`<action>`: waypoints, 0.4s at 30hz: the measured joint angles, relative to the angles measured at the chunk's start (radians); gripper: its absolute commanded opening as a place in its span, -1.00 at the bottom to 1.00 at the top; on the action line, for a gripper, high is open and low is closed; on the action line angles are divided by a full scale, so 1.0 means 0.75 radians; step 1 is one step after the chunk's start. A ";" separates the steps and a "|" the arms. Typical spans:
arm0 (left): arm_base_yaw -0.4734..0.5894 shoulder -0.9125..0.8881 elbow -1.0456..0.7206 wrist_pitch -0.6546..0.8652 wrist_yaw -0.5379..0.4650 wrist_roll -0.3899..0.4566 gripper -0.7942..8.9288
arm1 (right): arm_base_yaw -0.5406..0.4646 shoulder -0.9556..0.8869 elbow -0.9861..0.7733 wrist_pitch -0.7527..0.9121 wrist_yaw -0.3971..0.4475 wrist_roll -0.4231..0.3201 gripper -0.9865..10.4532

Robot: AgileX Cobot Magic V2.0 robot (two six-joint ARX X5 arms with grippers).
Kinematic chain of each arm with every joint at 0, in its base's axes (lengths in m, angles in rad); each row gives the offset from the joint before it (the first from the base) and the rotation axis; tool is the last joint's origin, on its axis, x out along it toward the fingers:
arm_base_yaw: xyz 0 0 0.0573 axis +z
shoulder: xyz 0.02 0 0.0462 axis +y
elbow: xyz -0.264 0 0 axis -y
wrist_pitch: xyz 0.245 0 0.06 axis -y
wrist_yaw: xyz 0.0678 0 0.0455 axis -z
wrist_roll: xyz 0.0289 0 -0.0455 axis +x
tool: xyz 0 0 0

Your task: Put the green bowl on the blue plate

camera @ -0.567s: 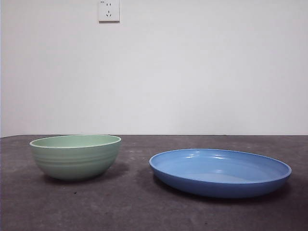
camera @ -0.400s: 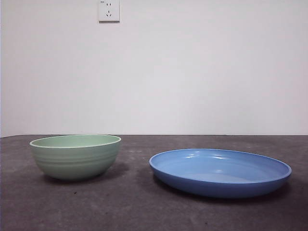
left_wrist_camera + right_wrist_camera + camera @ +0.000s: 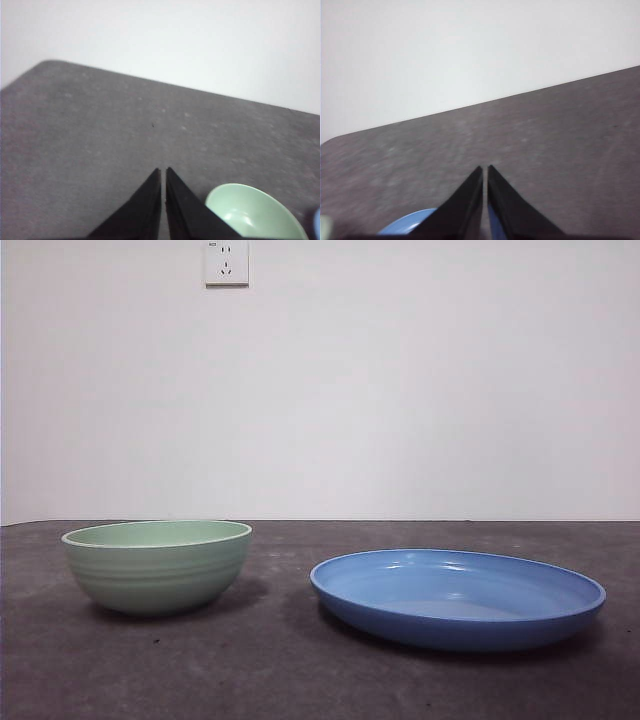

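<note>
The green bowl (image 3: 157,565) stands upright on the dark table at the left of the front view; its rim also shows in the left wrist view (image 3: 252,212). The blue plate (image 3: 457,597) lies flat to its right, a gap apart, and a sliver of the blue plate (image 3: 407,223) shows in the right wrist view. My left gripper (image 3: 163,171) is shut and empty, above the table beside the bowl. My right gripper (image 3: 485,168) is shut and empty, above the table near the plate. Neither arm appears in the front view.
A grey table (image 3: 280,670) runs back to a white wall with a socket (image 3: 227,262) high on it. In the left wrist view the table's rounded corner (image 3: 47,65) lies far off.
</note>
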 measured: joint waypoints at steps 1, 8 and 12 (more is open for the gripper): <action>0.000 0.030 0.042 -0.026 0.030 -0.015 -0.80 | 0.004 0.024 0.052 -0.040 -0.026 0.004 -0.81; -0.002 0.236 0.342 -0.108 0.274 -0.047 -0.80 | 0.008 0.211 0.374 -0.254 -0.223 0.006 -0.81; -0.002 0.379 0.492 -0.158 0.397 -0.046 -0.80 | 0.008 0.323 0.507 -0.374 -0.361 -0.001 -0.81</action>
